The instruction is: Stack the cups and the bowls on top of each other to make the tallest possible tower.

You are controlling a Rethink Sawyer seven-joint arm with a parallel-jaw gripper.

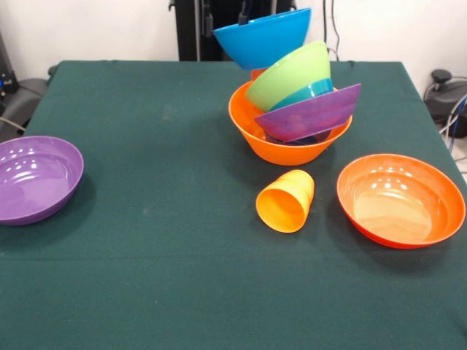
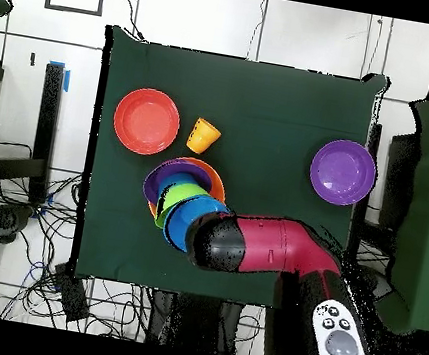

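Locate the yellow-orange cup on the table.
In the front view the yellow-orange cup lies on its side on the green cloth, just in front of the tower, with the red-orange bowl to its right.

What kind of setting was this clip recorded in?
Most likely a robotics lab. A table covered in dark green cloth holds coloured plastic bowls, a red and black robot arm reaches over it, and loose cables trail across a pale tiled floor around it.
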